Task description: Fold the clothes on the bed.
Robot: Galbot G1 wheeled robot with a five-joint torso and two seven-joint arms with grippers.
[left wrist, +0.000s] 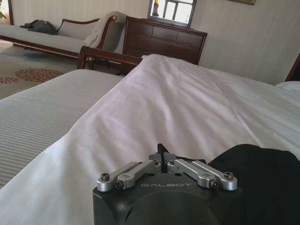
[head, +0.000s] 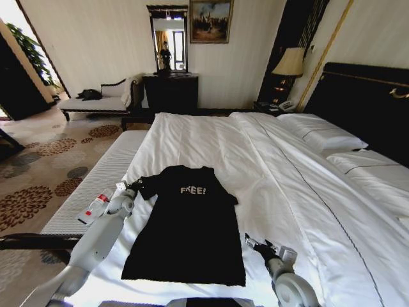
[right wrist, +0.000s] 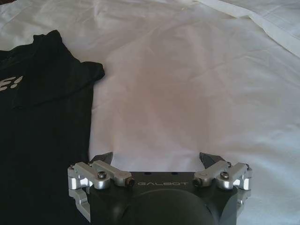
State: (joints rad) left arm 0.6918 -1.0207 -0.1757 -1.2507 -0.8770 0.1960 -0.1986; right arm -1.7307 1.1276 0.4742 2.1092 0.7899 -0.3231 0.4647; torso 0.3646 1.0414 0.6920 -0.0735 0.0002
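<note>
- Both arms reach over the bed (head: 211, 137); black T-shirt (head: 185, 224) lies flat at its near-left part.
- Left gripper (left wrist: 162, 158), fingers together, sits at the sleeve.
- Right gripper (right wrist: 159, 159), fingers apart, hovers beside the hem; it may snag the sheet (right wrist: 197, 84).

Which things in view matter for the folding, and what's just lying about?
In the job:
black T-shirt, spread flat
bed
left tool, shut, at the shirt's sleeve
right tool, open, beside the shirt's hem

Lying about:
pillows
bench
dresser
lamp
</note>
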